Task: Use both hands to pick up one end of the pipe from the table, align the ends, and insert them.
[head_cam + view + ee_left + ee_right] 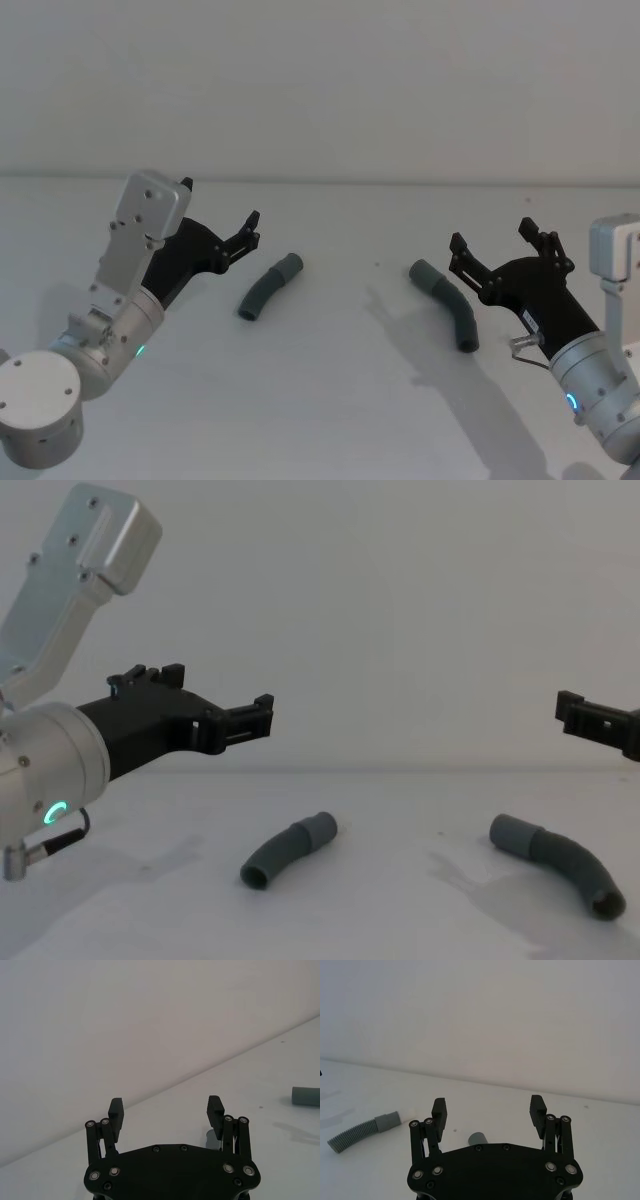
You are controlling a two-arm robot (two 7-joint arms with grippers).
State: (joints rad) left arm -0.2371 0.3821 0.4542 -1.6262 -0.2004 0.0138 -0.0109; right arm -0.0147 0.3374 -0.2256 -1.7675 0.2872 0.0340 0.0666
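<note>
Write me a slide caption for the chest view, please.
Left claw and right claw hover above the left pipe piece and right pipe piece, lying apart on the white table.

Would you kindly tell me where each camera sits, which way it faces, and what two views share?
Head view: on the head, facing forward and down at the table; left gripper and right gripper show, jaws open.
Chest view: lower, facing across the table; left gripper enters large from the left.
Left wrist view: on that wrist, facing past its own jaws towards the wall.
Right wrist view: on that wrist, facing past its jaws towards the wall.
Head and chest views share both grippers and both pieces.
</note>
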